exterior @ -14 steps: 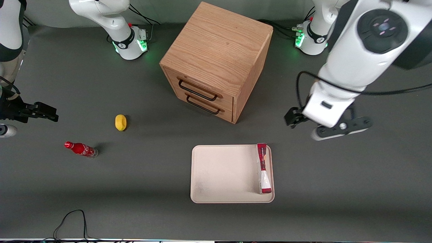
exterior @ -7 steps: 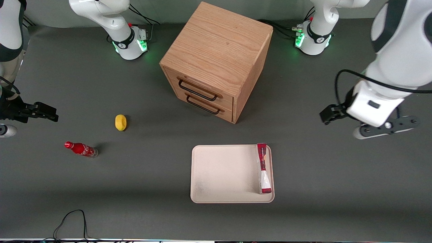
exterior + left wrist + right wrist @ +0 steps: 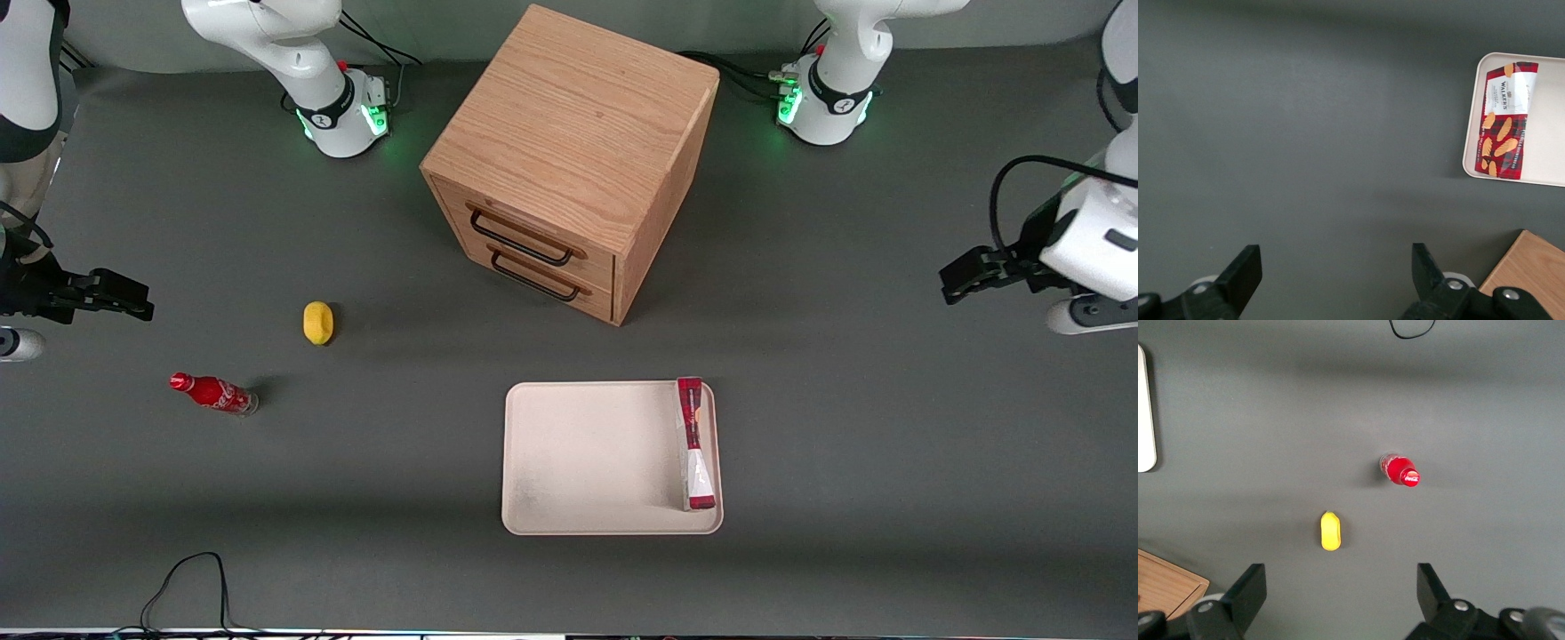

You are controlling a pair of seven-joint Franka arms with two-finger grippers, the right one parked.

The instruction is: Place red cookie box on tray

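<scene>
The red cookie box stands on its long narrow side on the cream-white tray, along the tray's short edge toward the working arm's end. In the left wrist view the box shows its red plaid face and white end, resting inside the tray's rim. My left gripper hangs over bare table well away from the tray, toward the working arm's end and farther from the front camera than the tray. The gripper is open, with only grey table between its fingers.
A wooden drawer cabinet with two black handles stands farther from the front camera than the tray. A yellow object and a small red cola bottle lie toward the parked arm's end. A black cable loops near the table's front edge.
My left arm has swung away from the tray toward the working arm's end of the table, its gripper empty. The cookie box has stayed still on the tray.
</scene>
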